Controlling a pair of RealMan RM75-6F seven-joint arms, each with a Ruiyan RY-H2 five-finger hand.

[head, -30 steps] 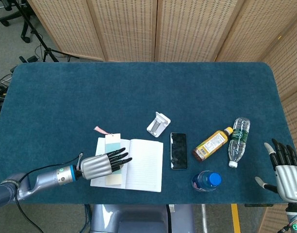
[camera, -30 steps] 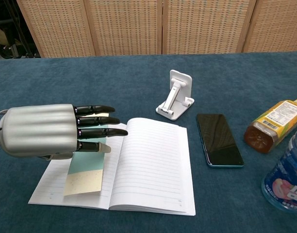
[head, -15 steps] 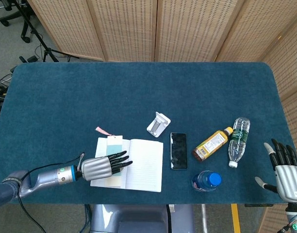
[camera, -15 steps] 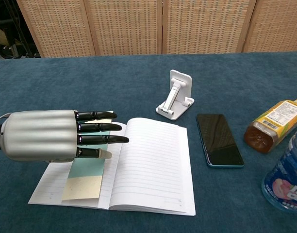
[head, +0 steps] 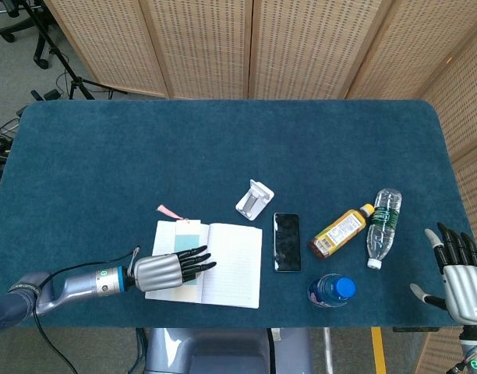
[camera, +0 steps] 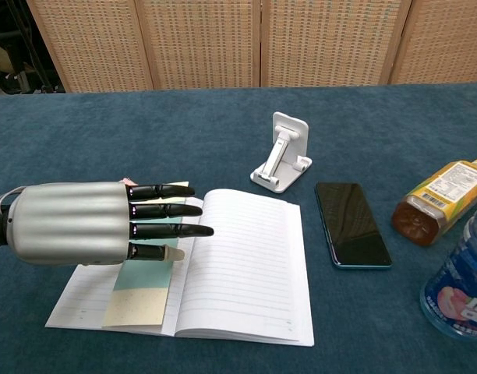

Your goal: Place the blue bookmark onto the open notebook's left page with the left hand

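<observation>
The open notebook (head: 232, 261) (camera: 242, 265) lies near the table's front edge. The blue bookmark (head: 189, 234) (camera: 139, 294), teal with a cream lower end, lies flat on its left page. A pink tassel (head: 168, 212) trails off the page top. My left hand (head: 165, 269) (camera: 81, 224) hovers palm down over the left page and the bookmark's upper part. Its fingers are straight and spread and hold the bookmark. My right hand (head: 460, 269) stays open at the far right front corner, away from everything.
A white phone stand (head: 254, 199) (camera: 282, 153) stands behind the notebook. A black phone (head: 286, 241) (camera: 351, 224) lies to its right, then an orange bottle (head: 340, 231) (camera: 441, 201), a clear bottle (head: 383, 226) and a blue-capped bottle (head: 332, 290) (camera: 461, 282).
My left hand has barely moved, still low over the bookmark. The bookmark has shifted slightly on the left page. The right hand has not moved.
</observation>
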